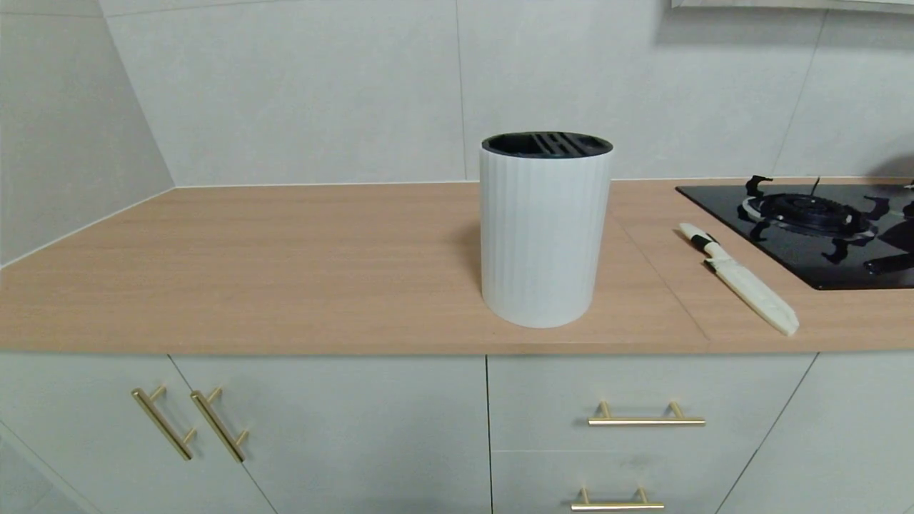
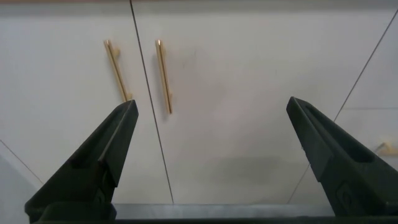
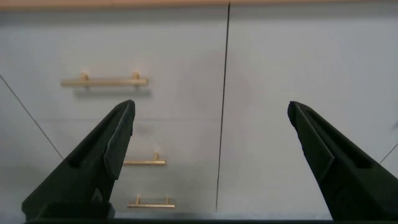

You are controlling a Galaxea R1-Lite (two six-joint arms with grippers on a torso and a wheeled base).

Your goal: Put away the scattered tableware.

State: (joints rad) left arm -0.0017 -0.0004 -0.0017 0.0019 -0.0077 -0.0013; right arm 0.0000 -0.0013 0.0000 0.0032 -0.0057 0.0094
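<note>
- The white ribbed holder [image 1: 545, 235], with its black slotted top, stands upright at the centre of the head view on the wooden counter [image 1: 285, 271].
- A knife [image 1: 739, 278] with a pale blade lies flat at right of frame. It sits well apart from the holder and just beside the black hob [image 1: 807, 228], with its handle pointing toward the wall.
- My left gripper [image 2: 211, 106] is released, its jaws spread wide. It holds nothing and faces grey cabinet doors with two brass handles [image 2: 163, 74].
- My right gripper [image 3: 210, 107] is likewise spread and holds nothing. It faces drawer fronts with brass pulls [image 3: 104, 81].
</note>
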